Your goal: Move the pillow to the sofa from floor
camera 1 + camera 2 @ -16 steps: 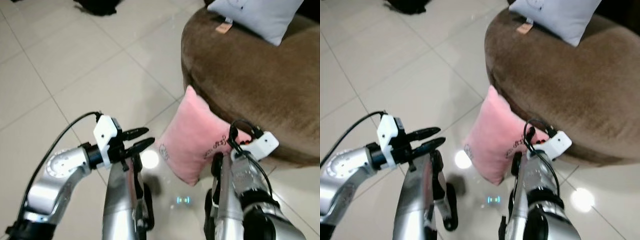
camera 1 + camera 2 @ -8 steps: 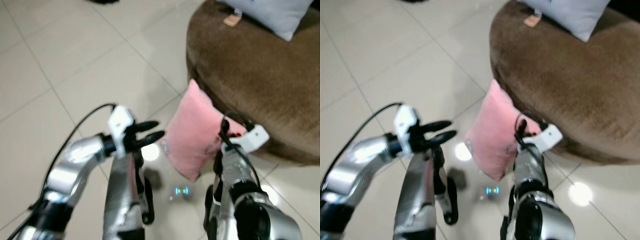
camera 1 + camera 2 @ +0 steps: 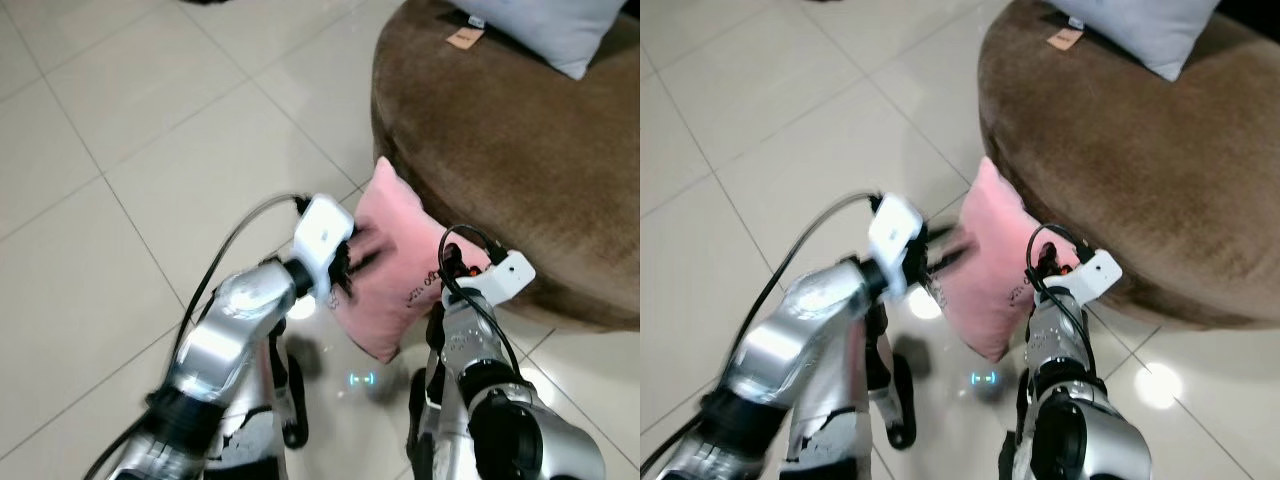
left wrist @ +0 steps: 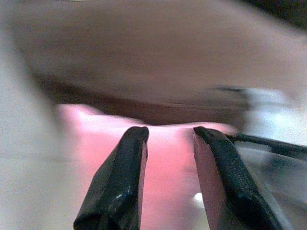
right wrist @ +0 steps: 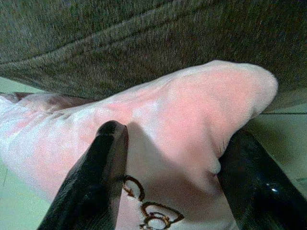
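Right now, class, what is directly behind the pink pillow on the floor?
The brown sofa: the pink pillow leans against its curved side. The part of the sofa's base behind the pillow is covered.

Left arm: silver, bent at the elbow, reaching forward and blurred. Left gripper (image 4: 168,177): two black fingers parted. Right arm: silver, extended forward and down, white wrist block on top. Right gripper (image 5: 172,167): black fingers spread wide apart.
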`<state>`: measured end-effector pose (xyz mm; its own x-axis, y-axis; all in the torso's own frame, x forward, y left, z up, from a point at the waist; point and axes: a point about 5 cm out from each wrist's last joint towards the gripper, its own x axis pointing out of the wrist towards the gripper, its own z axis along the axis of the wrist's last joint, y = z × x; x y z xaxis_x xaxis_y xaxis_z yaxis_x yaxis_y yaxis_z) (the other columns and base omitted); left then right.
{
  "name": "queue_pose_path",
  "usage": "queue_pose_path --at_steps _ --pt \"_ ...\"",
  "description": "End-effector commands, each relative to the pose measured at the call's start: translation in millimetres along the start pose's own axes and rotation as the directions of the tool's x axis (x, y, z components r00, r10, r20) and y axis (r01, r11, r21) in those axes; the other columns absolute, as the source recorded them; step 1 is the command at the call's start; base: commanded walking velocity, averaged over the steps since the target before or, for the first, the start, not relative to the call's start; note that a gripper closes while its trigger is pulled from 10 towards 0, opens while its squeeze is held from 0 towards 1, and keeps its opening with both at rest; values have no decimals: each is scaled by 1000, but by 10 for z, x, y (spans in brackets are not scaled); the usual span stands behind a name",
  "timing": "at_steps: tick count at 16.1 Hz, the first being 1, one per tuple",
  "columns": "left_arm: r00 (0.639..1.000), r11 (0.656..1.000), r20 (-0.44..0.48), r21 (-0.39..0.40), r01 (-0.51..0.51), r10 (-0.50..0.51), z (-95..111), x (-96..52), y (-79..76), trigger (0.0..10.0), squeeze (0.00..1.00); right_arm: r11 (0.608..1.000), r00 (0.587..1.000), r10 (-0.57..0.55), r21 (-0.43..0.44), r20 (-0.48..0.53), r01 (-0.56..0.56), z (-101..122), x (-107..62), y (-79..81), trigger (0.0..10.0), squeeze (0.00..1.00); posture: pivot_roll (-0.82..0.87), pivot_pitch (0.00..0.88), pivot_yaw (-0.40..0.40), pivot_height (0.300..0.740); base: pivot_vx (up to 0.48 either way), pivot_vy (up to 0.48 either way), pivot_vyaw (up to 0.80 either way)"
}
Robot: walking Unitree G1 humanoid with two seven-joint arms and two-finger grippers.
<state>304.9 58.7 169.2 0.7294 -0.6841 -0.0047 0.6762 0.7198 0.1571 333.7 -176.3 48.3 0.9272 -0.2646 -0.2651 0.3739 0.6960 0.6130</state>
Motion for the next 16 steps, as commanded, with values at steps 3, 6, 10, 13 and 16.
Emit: queue_pose_path --at_steps 3,6,10,13,16 --pt "996 993 11 -78 -88 89 65 102 173 10000 0 999 999 12 -30 -38 -14 -48 -5 -18 0 0 230 308 75 500 0 0 0" --pt "961 958 -55 -109 264 -271 -134 -775 398 10000 0 999 999 20 -44 -37 -22 3 25 -9 0 0 222 307 59 500 0 0 0" --pt "906 912 -118 -101 397 -407 -222 -1476 865 10000 0 998 999 26 -50 -39 -28 -1 24 -14 0 0 217 304 56 500 0 0 0" --pt "906 914 -125 -94 395 -404 -189 -1331 977 10000 0 998 999 25 -50 -41 -27 -7 19 -29 0 0 220 303 59 500 0 0 0" --pt "883 886 -91 -100 452 -460 -133 -1172 862 10000 0 999 999 29 -42 -43 -30 -17 16 -20 0 0 219 301 58 500 0 0 0"
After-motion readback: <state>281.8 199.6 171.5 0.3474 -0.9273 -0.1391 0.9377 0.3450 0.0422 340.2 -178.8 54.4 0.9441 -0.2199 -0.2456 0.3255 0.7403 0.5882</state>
